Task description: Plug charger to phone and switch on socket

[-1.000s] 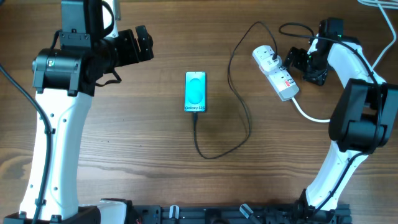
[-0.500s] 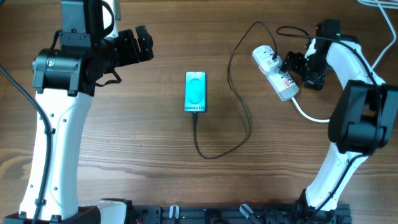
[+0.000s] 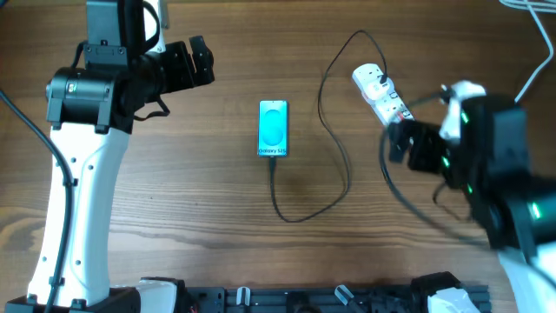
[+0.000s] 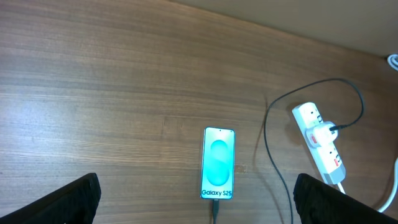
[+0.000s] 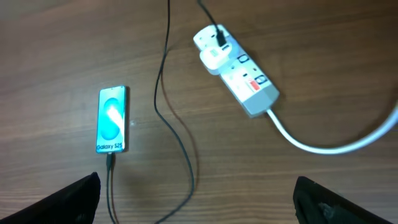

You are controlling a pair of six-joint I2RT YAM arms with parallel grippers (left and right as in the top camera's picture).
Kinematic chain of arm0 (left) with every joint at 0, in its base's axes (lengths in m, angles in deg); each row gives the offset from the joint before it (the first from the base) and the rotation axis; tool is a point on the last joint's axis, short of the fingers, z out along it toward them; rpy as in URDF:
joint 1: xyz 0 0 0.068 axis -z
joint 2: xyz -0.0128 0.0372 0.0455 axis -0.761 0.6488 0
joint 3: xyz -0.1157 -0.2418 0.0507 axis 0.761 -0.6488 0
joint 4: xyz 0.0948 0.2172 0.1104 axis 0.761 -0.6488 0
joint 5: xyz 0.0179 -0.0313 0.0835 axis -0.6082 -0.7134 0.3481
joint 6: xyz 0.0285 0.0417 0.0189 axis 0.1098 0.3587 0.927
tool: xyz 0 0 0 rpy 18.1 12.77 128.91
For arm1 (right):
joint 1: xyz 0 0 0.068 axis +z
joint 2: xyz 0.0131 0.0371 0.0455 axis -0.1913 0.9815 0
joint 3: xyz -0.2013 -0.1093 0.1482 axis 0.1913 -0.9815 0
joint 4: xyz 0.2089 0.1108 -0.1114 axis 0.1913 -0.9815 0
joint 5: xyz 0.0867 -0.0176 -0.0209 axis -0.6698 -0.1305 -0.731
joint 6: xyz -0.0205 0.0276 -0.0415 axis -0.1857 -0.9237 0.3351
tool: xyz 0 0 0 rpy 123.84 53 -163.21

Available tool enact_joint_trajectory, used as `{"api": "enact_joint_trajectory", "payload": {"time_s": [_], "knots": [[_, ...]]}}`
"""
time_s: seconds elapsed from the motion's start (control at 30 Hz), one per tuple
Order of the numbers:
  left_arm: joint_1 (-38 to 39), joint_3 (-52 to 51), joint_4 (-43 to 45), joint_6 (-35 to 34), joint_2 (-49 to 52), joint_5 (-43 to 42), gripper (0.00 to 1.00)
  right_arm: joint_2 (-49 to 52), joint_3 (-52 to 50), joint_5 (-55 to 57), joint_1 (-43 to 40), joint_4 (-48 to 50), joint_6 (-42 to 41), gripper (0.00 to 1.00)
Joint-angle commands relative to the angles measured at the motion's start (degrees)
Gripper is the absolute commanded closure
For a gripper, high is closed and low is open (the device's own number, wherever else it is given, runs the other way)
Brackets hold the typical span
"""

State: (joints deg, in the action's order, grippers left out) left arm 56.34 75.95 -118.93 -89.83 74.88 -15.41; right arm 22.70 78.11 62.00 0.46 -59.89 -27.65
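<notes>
The phone (image 3: 273,128) lies flat mid-table with its cyan screen lit. It also shows in the left wrist view (image 4: 218,163) and the right wrist view (image 5: 112,120). The thin black charger cable (image 3: 346,178) enters the phone's near end, loops right and runs up to the white socket (image 3: 384,97), where its other end is plugged in. The socket (image 5: 239,68) shows red-marked switches. My right gripper (image 3: 398,142) is blurred, open and empty, above the socket and apart from it (image 5: 199,205). My left gripper (image 3: 203,61) is open and empty, far left of the phone (image 4: 196,205).
The socket's thick white cord (image 5: 323,146) curves off to the right. The same white cord (image 3: 537,52) runs on up along the far right edge. Bare wooden table (image 3: 174,191) lies between the phone and the left arm.
My right arm has left the socket's right side and swung up and toward the front, now blurred. The left arm, phone and cable have not moved.
</notes>
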Motion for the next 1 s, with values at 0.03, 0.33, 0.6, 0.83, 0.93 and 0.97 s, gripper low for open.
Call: {"api": "enact_joint_trajectory", "payload": {"time_s": [0.03, 0.33, 0.6, 0.83, 0.93, 0.97], "knots": [[-0.31, -0.26, 0.13, -0.31, 0.22, 0.5, 0.0, -8.02, -0.66, 2.62, 0.28, -1.4, -1.03, 0.0], [-0.31, -0.26, 0.13, -0.31, 0.22, 0.5, 0.0, -6.51, -0.68, 2.4, 0.26, -1.6, 6.19, 0.0], [-0.31, -0.26, 0.13, -0.31, 0.22, 0.5, 0.0, -18.97, -13.62, -2.14, -4.11, 9.38, 23.67, 0.0], [-0.31, -0.26, 0.13, -0.31, 0.22, 0.5, 0.0, -41.59, -40.35, -3.96, -5.57, 28.46, 30.99, 0.0], [-0.31, -0.26, 0.13, -0.31, 0.22, 0.5, 0.0, -48.06, -48.22, -5.25, -5.57, 35.36, 30.93, 0.0], [-0.31, -0.26, 0.13, -0.31, 0.22, 0.5, 0.0, -49.27, -49.99, -5.38, -5.57, 37.53, 30.91, 0.0]]}}
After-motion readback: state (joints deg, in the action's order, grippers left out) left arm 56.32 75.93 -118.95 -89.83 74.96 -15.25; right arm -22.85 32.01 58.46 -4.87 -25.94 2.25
